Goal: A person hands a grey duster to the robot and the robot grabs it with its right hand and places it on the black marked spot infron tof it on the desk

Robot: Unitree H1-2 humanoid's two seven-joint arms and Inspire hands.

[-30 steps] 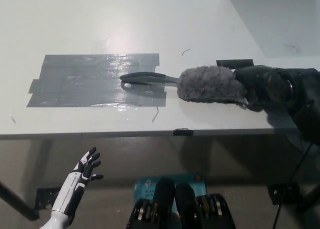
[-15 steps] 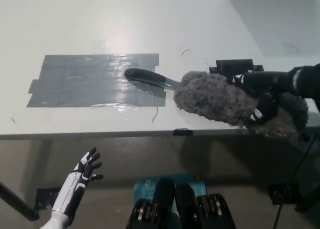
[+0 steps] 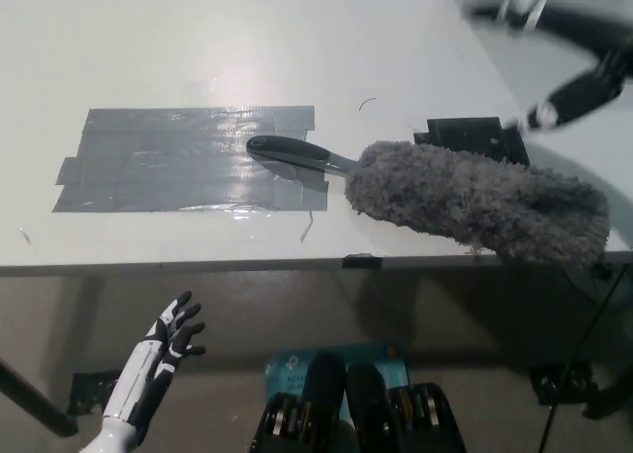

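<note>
1. Lying on the white desk [image 3: 297, 38], the grey duster [image 3: 465, 201] rests free of either hand, its fluffy head stretching toward the desk's right front corner.
2. Its dark handle [image 3: 297, 154] points left, and the handle's end lies on the right part of a patch of shiny grey tape strips.
3. The fluffy head sits on bare desk just right of the tape, with its far end reaching the desk's front right edge.
4. The right hand [image 3: 579, 87] shows blurred at the upper right, raised above the desk and well apart from the duster; it holds nothing, but the blur hides whether its fingers are spread or curled, so I cannot tell.
5. The left hand [image 3: 168, 339] hangs at the lower left, below the desk's front edge, holding nothing with its fingers spread apart.
6. A flat patch of black tape lies on the desk just behind the duster's head, touching or nearly touching the fluff.
7. A short black tab [image 3: 361, 261] marks the desk's front edge, below the duster's neck.
</note>
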